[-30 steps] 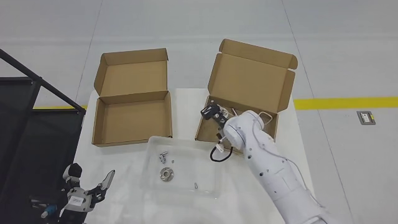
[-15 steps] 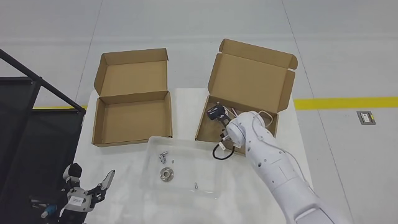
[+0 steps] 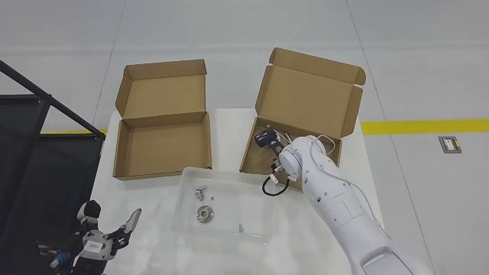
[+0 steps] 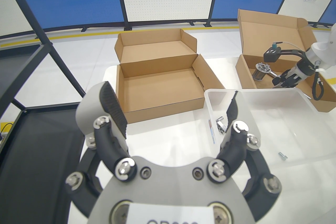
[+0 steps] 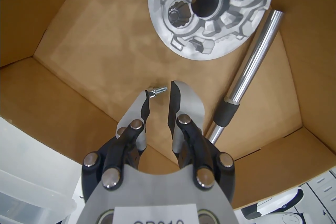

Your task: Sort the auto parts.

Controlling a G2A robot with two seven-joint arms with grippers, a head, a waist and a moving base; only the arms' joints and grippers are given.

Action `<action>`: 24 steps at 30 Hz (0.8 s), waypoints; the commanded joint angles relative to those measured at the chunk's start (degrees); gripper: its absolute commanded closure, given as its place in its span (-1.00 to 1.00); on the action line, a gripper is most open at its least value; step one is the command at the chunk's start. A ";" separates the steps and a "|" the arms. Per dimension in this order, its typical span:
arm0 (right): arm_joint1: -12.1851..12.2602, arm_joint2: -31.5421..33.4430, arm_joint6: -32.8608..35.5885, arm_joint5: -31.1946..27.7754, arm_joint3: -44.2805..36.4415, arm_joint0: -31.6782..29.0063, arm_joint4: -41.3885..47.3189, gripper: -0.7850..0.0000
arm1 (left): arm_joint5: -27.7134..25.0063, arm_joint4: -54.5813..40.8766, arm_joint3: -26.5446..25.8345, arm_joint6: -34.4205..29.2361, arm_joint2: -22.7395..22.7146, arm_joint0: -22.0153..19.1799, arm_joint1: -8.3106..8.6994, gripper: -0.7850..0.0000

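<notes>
Right box (image 5: 65,104) holds one disc (image 5: 236,22), one rod (image 5: 256,57), one small bolt (image 5: 156,91)

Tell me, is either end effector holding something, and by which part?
Nothing seems held. The right end effector is open, with a small bolt between its tips, not clamped. The left end effector is open and empty.

Right arm (image 3: 328,191) over the right box (image 3: 309,103)
Left box (image 3: 162,147) stands beside it; metal parts (image 3: 204,214) lie in the clear bin (image 3: 229,173).
</notes>
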 commanded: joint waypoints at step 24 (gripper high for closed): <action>6.01 10.21 9.21 -16.98 -48.12 -21.48 4.60 0.30 | 0.00 0.00 0.00 0.00 0.00 0.00 0.00 -1.00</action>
